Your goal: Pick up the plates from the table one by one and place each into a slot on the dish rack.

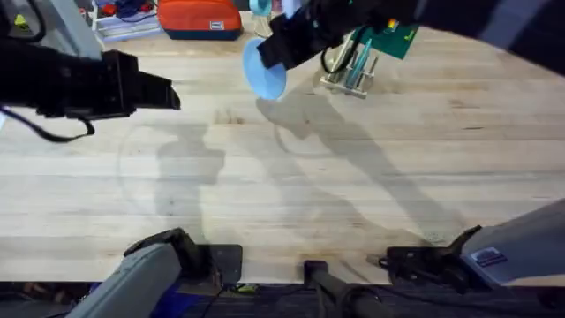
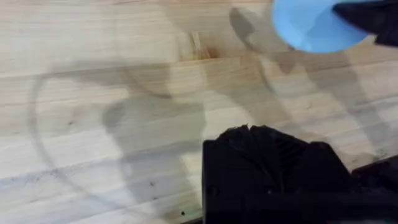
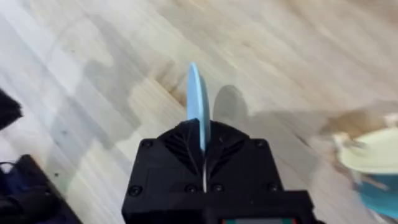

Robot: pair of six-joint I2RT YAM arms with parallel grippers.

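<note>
My right gripper [image 1: 281, 55] is shut on a light blue plate [image 1: 263, 71] and holds it in the air over the far middle of the table [image 1: 291, 194]. In the right wrist view the plate [image 3: 196, 102] stands edge-on between the jaws of that gripper [image 3: 202, 134]. The dish rack [image 1: 351, 72] stands just right of the held plate, pale pegs upright. Off to the far left hovers my left gripper [image 1: 169, 94], shut and holding nothing. Its wrist view shows the plate [image 2: 311, 26] beyond my left gripper [image 2: 250, 134].
A green board [image 1: 395, 35] sits behind the rack. An orange case [image 1: 199, 18] and small clutter line the far edge. A blurred pale and blue shape [image 3: 372, 163] lies to one side of the right wrist view. Bare wood spans the table's middle and front.
</note>
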